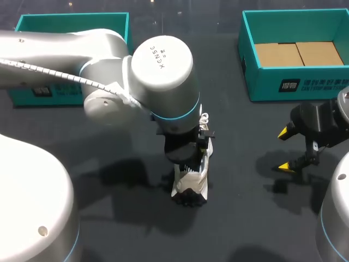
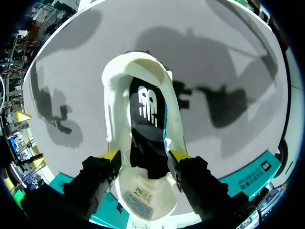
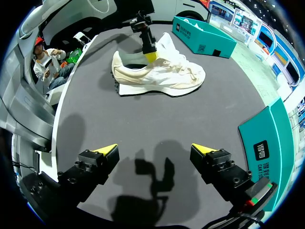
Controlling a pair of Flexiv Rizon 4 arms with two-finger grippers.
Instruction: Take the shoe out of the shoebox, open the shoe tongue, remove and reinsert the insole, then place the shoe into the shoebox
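Outside the cardboard-lined shoebox point(image 1: 297, 84), left tool point(image 2: 144, 155) clasps the shoe point(image 3: 167, 76); right tool point(image 3: 155, 149) gapes empty.

Print noted in five places, none transcribed. Left arm point(image 1: 162, 60): a short line of dark letters on its round white joint cap. Right shoebox point(image 1: 256, 82): white emblem and rows of dark characters on the teal front wall. Left shoebox point(image 1: 22, 97): white print, mostly hidden. Insole point(image 2: 147, 119) inside the shoe point(image 2: 114, 109): white logo on black. Tongue point(image 2: 143, 200): sewn label (too fine to read).
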